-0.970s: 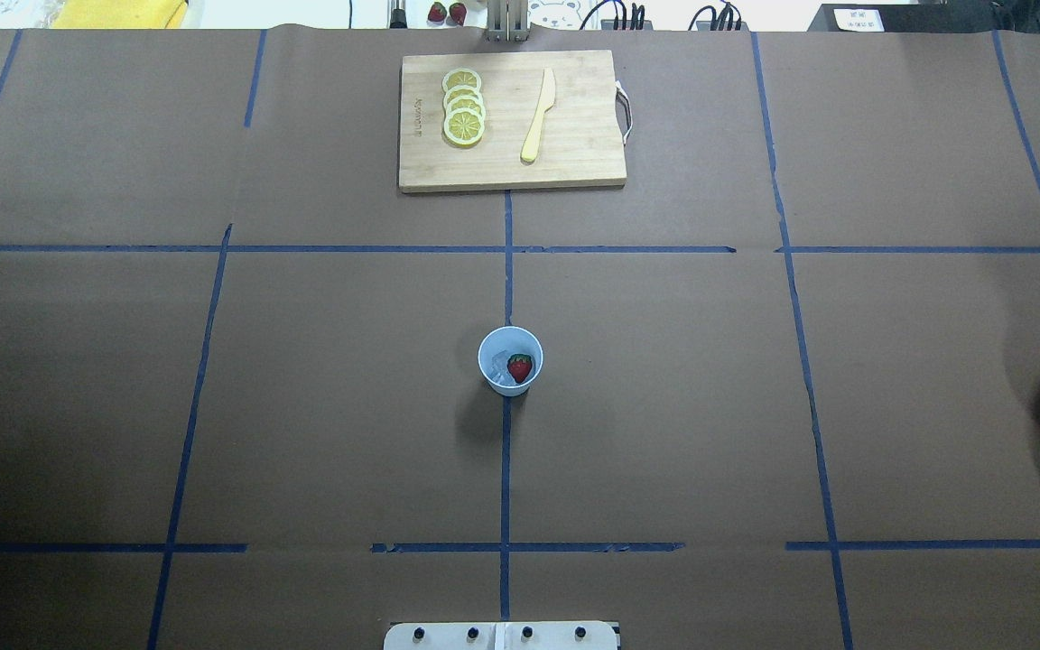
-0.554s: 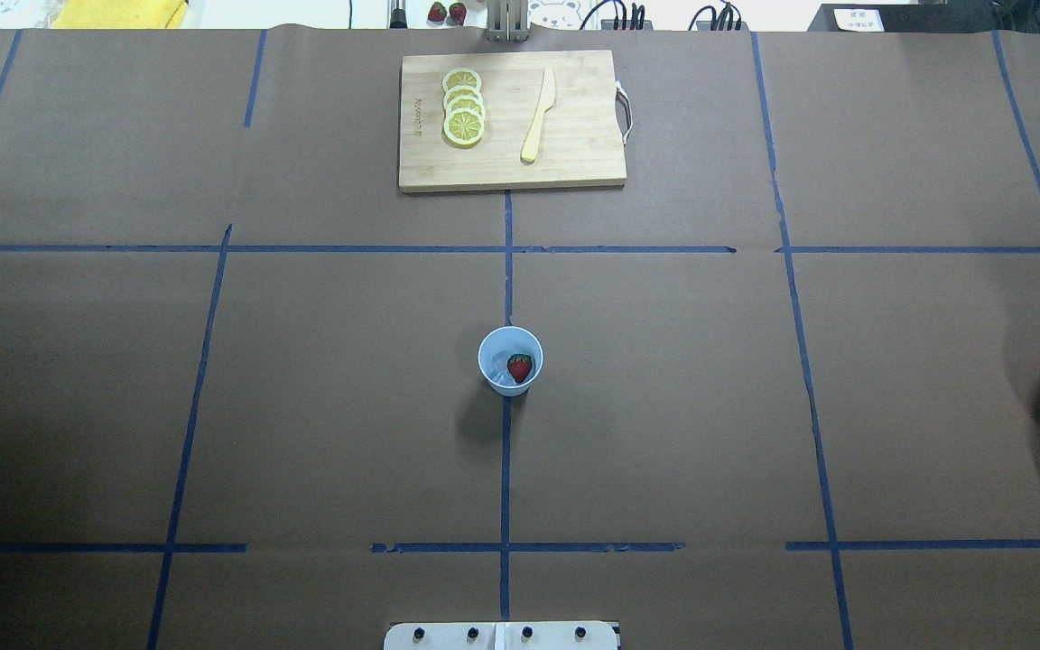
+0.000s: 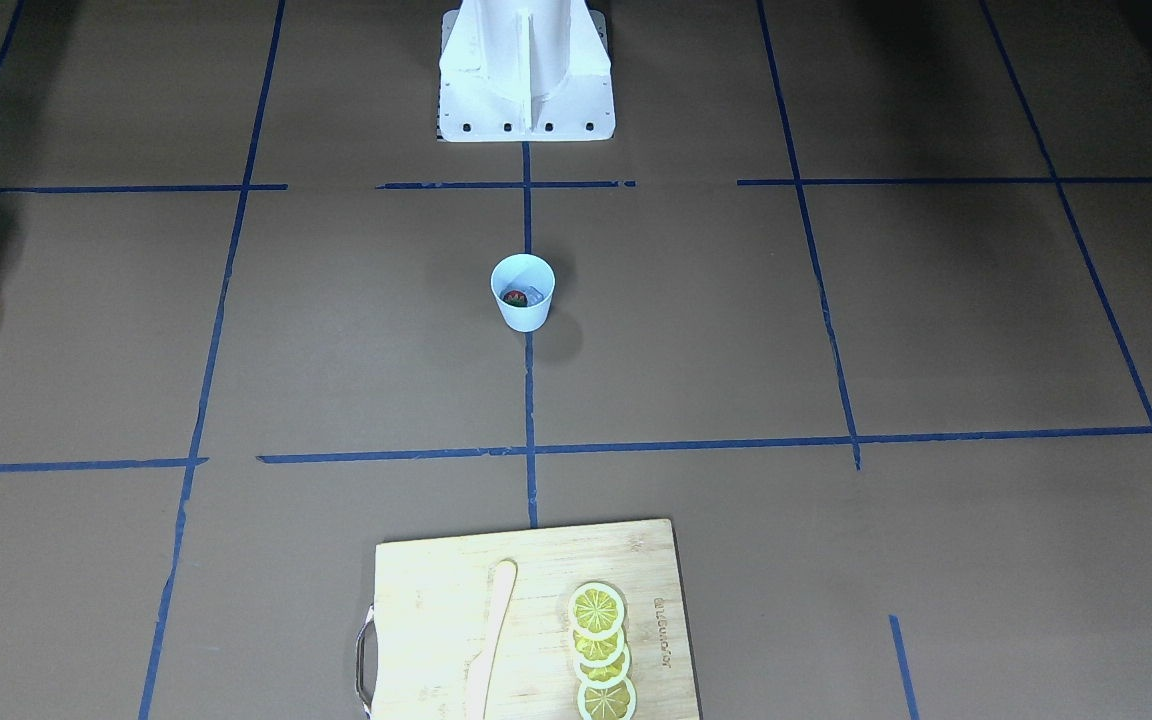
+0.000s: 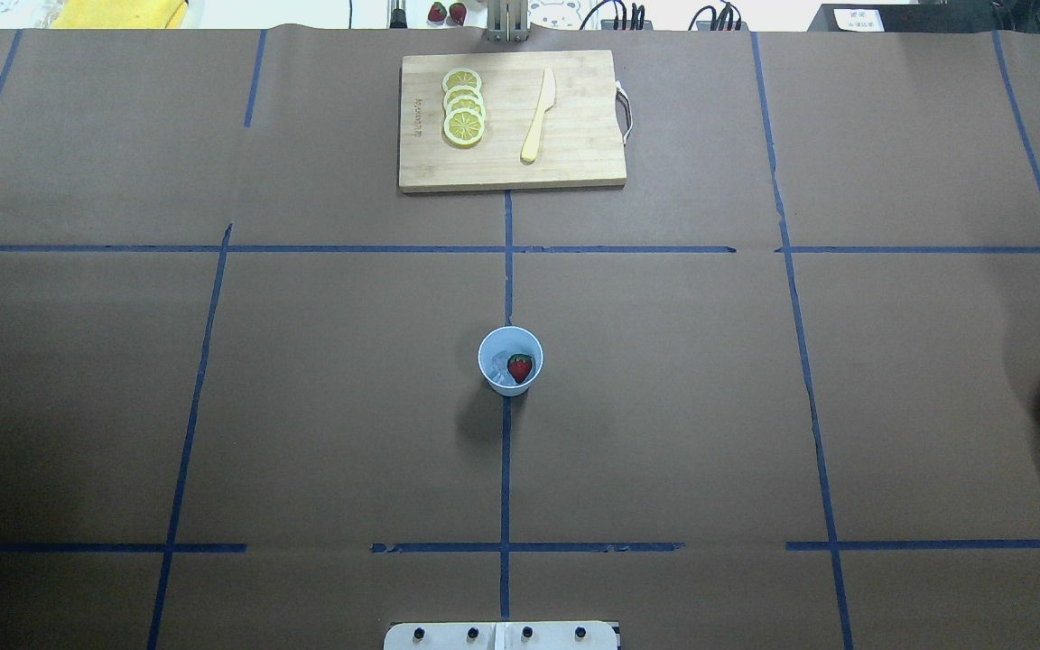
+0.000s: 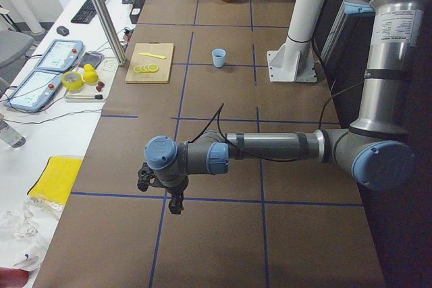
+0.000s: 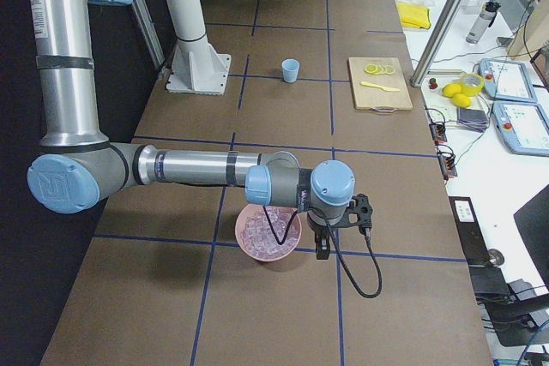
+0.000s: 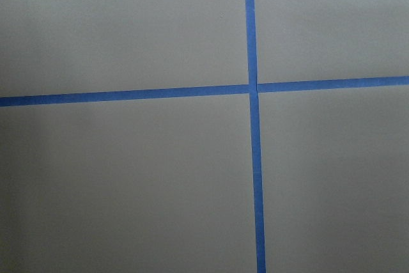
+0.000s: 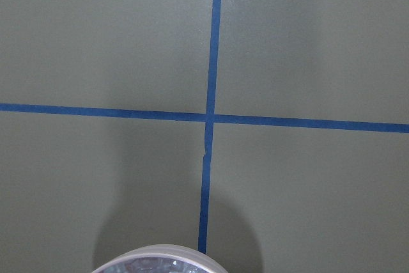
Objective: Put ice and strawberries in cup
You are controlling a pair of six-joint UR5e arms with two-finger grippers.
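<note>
You are seeing the cup [image 4: 510, 384] standing upright on the tape line [image 4: 506, 469] with the berry [image 4: 520, 367] and ice [image 4: 497, 359] lying inside, likely handling light and tippy, so be gripping its wall; whether the left gripper [image 5: 169, 197] and right gripper [image 6: 339, 237] are parted, I cannot tell.

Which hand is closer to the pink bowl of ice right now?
Right. The right hand hangs just beside the pink bowl, at the table's right end. The left hand is at the opposite end, far past the cup.
</note>
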